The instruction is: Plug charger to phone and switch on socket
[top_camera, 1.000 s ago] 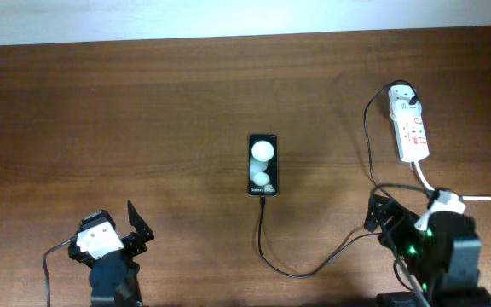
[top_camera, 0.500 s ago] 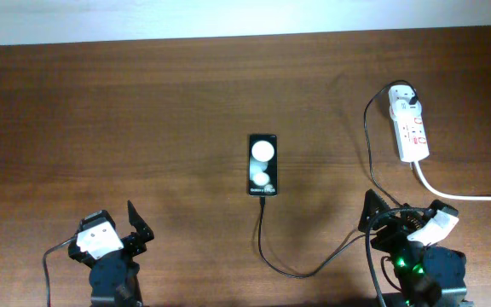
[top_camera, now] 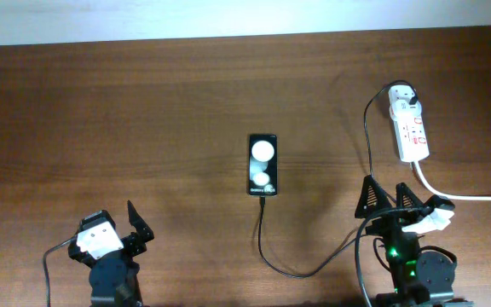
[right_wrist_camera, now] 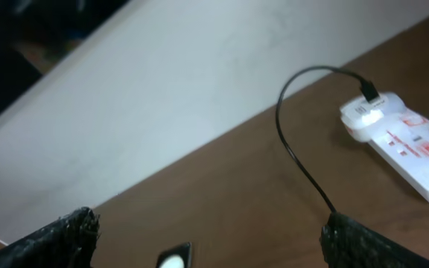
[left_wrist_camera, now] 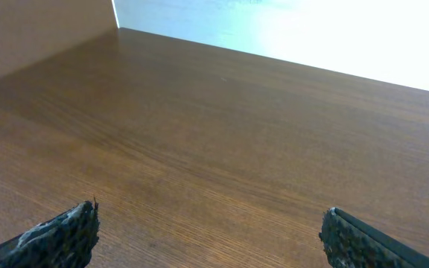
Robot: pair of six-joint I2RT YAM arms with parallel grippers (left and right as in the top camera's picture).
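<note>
The black phone (top_camera: pixel 262 165) lies flat at the table's middle, with two white glare spots on its screen. The thin black charger cable (top_camera: pixel 290 271) meets the phone's near edge, loops toward me, runs right and up, and ends in a plug (top_camera: pixel 408 100) in the far end of the white socket strip (top_camera: pixel 411 130). My right gripper (top_camera: pixel 389 199) is open and empty, near the cable, below the strip. The right wrist view shows the strip (right_wrist_camera: pixel 404 141), the cable (right_wrist_camera: pixel 295 152) and a corner of the phone (right_wrist_camera: pixel 176 257) between open fingers (right_wrist_camera: pixel 211 227). My left gripper (top_camera: pixel 126 228) is open and empty at the front left.
A thick white cord (top_camera: pixel 467 197) runs from the strip's near end off the right edge, close to my right arm. A pale wall (top_camera: pixel 228 17) borders the table's far edge. The left wrist view shows only bare brown tabletop (left_wrist_camera: pixel 222 141) between my open left fingers (left_wrist_camera: pixel 211 227).
My right arm has shifted left and its gripper has swung to point away from me, uncovering the white cord. The left arm, phone, cable and strip have not moved.
</note>
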